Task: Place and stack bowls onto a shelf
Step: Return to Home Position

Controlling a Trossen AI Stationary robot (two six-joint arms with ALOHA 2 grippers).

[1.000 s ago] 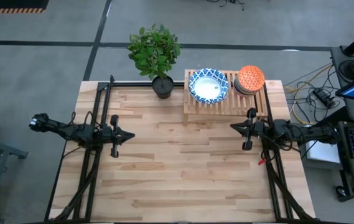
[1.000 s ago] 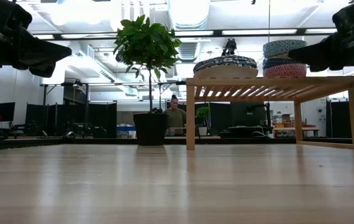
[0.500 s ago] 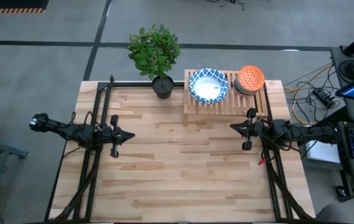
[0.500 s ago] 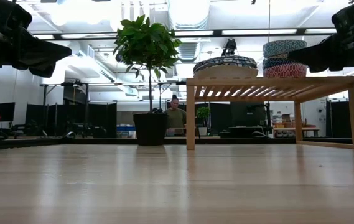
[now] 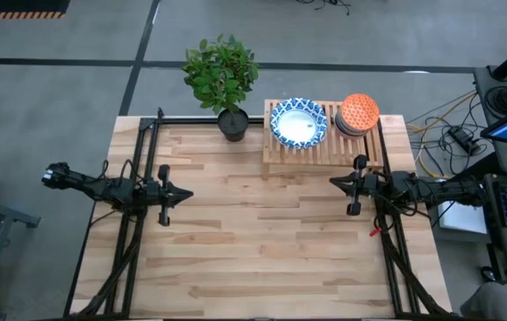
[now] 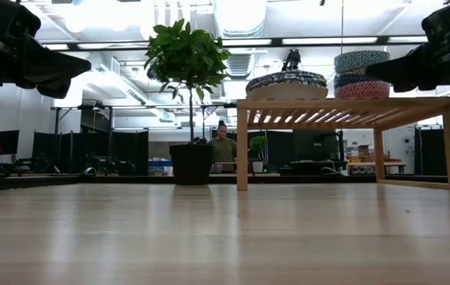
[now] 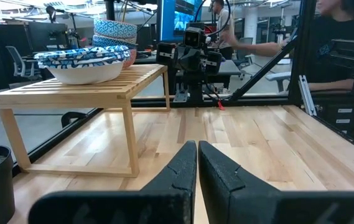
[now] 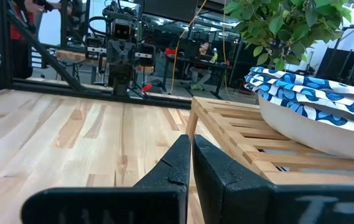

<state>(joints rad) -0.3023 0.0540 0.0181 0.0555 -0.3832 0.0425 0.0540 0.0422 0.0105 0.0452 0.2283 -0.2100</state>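
Overhead, the blue-and-white bowls (image 5: 298, 122) and an orange-topped stack (image 5: 359, 113) sat side by side on the shelf (image 5: 324, 153), while the left gripper (image 5: 182, 193) and right gripper (image 5: 338, 183) hung empty, fingers closed, at opposite sides of the table (image 5: 253, 259).

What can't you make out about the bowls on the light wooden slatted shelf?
- High view: the round orange bowl covers the small bowls under it, so their count is hidden.
- High view: the top wide blue-and-white patterned bowl hides any beneath it.
- Right wrist view: the picture's edge cuts off that wide bowl.
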